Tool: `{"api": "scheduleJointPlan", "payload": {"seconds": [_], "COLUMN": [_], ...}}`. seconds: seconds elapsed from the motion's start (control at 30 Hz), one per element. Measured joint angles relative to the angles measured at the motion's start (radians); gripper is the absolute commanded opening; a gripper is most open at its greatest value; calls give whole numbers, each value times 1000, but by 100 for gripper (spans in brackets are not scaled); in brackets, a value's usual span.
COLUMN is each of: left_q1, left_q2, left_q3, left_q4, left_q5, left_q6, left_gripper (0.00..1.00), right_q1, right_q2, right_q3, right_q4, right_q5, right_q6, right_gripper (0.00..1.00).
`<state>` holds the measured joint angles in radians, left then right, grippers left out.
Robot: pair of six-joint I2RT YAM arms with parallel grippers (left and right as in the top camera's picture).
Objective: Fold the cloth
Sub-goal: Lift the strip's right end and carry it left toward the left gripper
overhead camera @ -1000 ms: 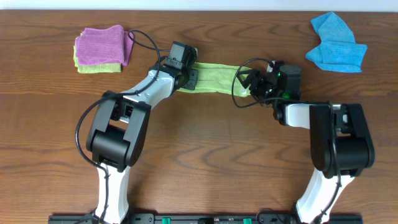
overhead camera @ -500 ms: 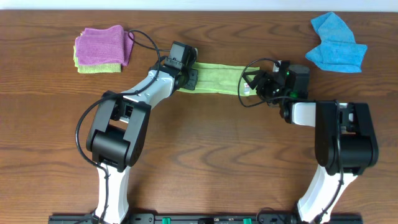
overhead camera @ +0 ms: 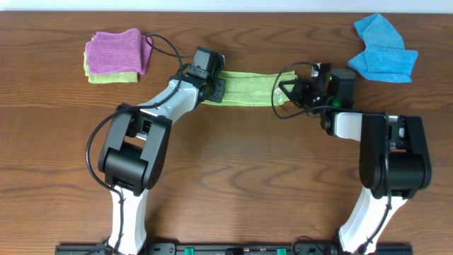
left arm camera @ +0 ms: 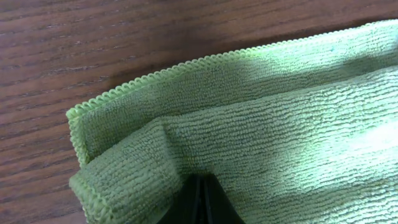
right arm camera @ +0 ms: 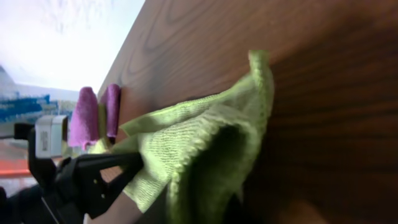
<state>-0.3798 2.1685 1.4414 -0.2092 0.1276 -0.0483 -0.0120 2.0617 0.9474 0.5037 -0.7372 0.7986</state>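
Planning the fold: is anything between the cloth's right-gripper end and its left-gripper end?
Nothing visible. Only the green cloth itself runs between right gripper and left gripper; blue cloth and purple stack lie aside.

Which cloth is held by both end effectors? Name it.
The light-green cloth in the middle, stretched between the left end effector and right end effector; the purple cloth and blue cloth lie apart, ungripped.

The overhead camera looks straight down on the whole table (overhead camera: 233,177) from well above. The left wrist camera sits very close over one end of the green cloth (left arm camera: 261,124), facing down. The right wrist camera, rolled sideways, looks low along the table at the other end. All three views share that cloth.
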Motion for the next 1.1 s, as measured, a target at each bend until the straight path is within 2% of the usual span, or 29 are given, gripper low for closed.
{"api": "scheduleJointPlan", "payload": {"seconds": [0.23, 0.63, 1.1], "left_q1": [0, 0, 0], "left_q2": [0, 0, 0], "left_q3": [0, 0, 0], "left_q4": [0, 0, 0], "left_q5": [0, 0, 0], "left_q6": [0, 0, 0], "left_gripper": [6, 6, 6], "right_q1": [0, 76, 170], "right_q2": [0, -34, -41], "right_q3": [31, 191, 289], "right_q4": [-55, -381, -480], "right_q5": [-37, -48, -9], "right_q6": [-25, -179, -258], "right_gripper": [2, 2, 2]}}
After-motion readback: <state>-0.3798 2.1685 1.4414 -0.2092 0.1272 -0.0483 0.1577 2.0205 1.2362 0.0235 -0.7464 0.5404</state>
